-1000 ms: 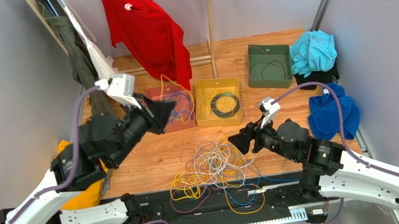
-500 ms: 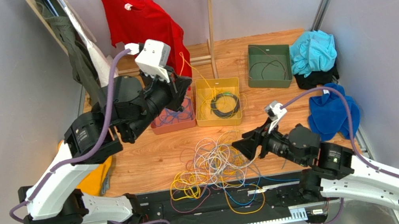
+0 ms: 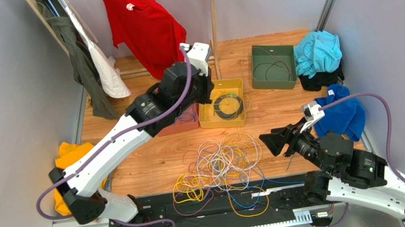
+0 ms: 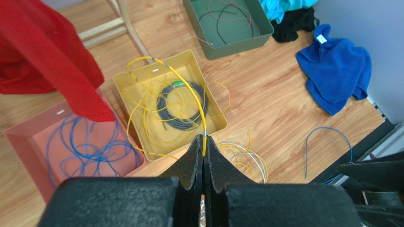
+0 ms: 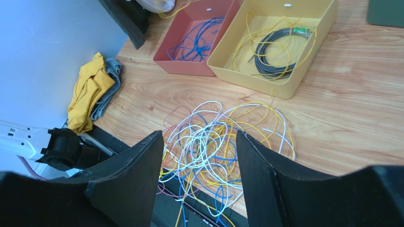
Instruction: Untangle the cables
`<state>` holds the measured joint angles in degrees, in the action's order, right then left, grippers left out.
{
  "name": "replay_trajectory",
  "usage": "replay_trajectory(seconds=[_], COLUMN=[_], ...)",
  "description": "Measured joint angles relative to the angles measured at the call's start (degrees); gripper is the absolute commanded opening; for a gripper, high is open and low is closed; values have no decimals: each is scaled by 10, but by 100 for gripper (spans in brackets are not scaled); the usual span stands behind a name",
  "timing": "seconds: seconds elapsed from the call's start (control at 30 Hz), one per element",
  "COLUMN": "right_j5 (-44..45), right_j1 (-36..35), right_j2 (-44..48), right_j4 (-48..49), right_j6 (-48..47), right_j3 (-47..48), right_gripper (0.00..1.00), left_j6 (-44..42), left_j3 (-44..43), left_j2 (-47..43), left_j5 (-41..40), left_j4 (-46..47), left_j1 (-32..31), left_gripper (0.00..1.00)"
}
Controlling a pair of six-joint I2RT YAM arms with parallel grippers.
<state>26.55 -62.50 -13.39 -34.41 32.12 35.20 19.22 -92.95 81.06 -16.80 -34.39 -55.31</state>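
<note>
The cables [image 3: 219, 165] lie in a tangle of white, yellow, blue and purple loops near the table's front edge, spilling over the black rail; the right wrist view shows this tangle [image 5: 218, 142] too. My left gripper [image 4: 204, 138] is shut on one yellow cable [image 4: 187, 85], which arcs from the jaws over the yellow bin [image 4: 156, 61]. From above, the left gripper [image 3: 206, 88] hangs at that bin's left edge. My right gripper [image 5: 199, 135] is open and empty, raised above and right of the tangle [image 3: 273, 139].
The yellow bin [image 3: 224, 121] holds a dark coil and yellow wires. A red bin [image 3: 180, 128] holds blue cables and a green bin [image 3: 273, 81] holds thin dark ones. A blue cloth [image 3: 340, 116] lies at the right, a yellow cloth [image 3: 71, 155] at the left, and a red shirt [image 3: 152, 30] hangs behind.
My left arm swung right and away, from over the red bin to the yellow bin, still shut on the yellow cable. The right arm drew back to the right, away from the tangle.
</note>
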Motion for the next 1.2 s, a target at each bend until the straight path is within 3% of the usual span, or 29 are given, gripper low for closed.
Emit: replay_trajectory(seconds=[0.5,0.83,1.03,1.2], right_j5=[39,50,51,51], right_j1=[0,0,0,0], right_j2=[19,28,21,21], right_j4=[-36,-38,-37,-34], right_j6=[-9,-12,-12,-12], right_j3=[9,7,3,-7], right_gripper=[61,61,61,61], left_j6=[31,37,47,60], left_j3=[-39,-94,-69,17], left_j2=[170,338,357,321], left_j5=[134,148,149,152], left_j4=[99,113,105,127], left_j1=[91,140,159,165], left_gripper=[0,0,0,0])
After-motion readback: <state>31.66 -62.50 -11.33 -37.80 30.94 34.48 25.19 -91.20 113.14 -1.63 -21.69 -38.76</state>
